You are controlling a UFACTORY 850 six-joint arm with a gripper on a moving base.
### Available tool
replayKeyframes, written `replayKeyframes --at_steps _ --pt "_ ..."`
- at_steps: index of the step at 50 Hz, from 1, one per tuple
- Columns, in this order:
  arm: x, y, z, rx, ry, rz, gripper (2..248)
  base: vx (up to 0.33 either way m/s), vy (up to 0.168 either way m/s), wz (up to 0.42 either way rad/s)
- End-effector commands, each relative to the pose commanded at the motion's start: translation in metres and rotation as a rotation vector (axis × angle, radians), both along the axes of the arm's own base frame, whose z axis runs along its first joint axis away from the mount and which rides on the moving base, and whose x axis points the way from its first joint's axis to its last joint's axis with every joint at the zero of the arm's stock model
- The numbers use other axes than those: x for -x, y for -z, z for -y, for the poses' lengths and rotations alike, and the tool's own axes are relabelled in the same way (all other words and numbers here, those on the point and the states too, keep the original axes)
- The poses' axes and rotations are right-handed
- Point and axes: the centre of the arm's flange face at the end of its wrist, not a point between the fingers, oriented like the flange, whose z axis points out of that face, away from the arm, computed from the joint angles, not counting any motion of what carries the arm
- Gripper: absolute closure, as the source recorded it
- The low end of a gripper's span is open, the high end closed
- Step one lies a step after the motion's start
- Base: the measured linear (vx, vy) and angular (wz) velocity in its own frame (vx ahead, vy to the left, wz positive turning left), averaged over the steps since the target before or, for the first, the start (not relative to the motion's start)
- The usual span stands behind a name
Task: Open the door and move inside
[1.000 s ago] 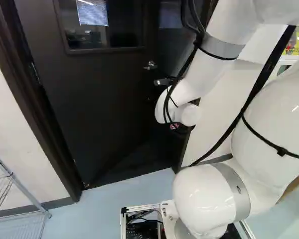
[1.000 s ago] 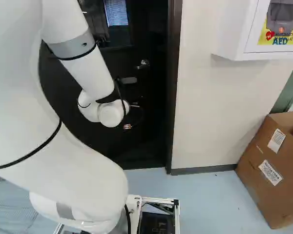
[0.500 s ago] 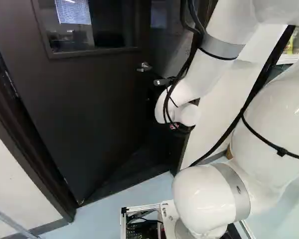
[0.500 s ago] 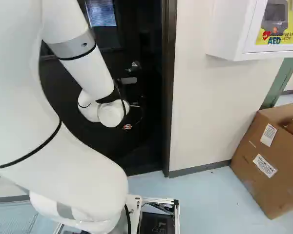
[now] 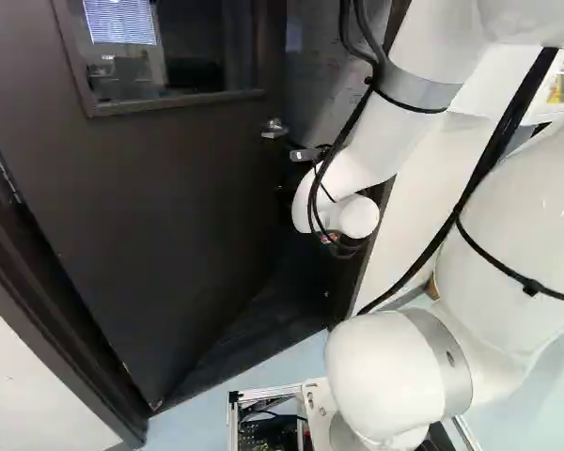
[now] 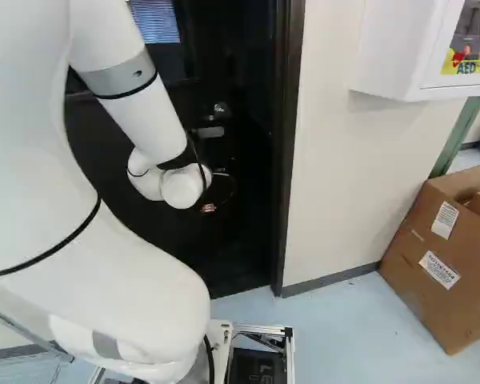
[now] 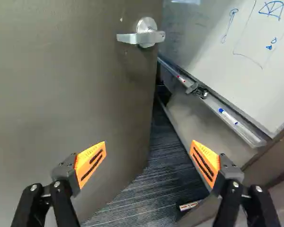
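Observation:
The dark door [image 5: 160, 216] stands ajar, swung away from the base, its hinge side at the left of the left base view. Its lever handle [image 5: 274, 129] shows beside my wrist. My gripper [image 6: 224, 170] is mostly hidden by the wrist in the right base view. In the wrist view the gripper [image 7: 149, 163] is open, with nothing between its orange pads. The door leaf [image 7: 80, 90] lies ahead of and beside one finger; the silver handle [image 7: 144, 35] is farther ahead, not touched. Past the leaf's free edge, the gap shows dark striped floor [image 7: 146, 194].
The door frame [image 6: 286, 160] stands close beside the wall right of my arm. A whiteboard [image 7: 227, 52] with a marker tray [image 7: 217, 106] is beyond the doorway. A white cabinet [image 6: 408, 48] hangs on the wall, and a cardboard box [image 6: 440, 256] stands at the right.
The base has moved nearer the doorway and turned somewhat, so the door and hinges have shifted in the left base view. The arm keeps its pose against its lowest joint.

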Motion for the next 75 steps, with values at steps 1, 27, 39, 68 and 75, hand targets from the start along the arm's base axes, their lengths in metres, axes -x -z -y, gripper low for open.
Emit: replayKeyframes --at_steps 1,27,39,68,75 --pt "0.0000 0.0000 0.0000 0.000 0.000 0.000 3 0.084 0.131 -0.007" --pt "0.0000 0.0000 0.0000 0.000 0.000 0.000 3 0.081 0.144 -0.015" --pt "0.0000 0.0000 0.0000 0.000 0.000 0.000 3 0.070 0.141 -0.075" --pt "0.0000 0.0000 0.0000 0.000 0.000 0.000 3 0.028 0.101 -0.238" --pt "0.0000 0.0000 0.0000 0.000 0.000 0.000 3 -0.002 0.080 -0.019"
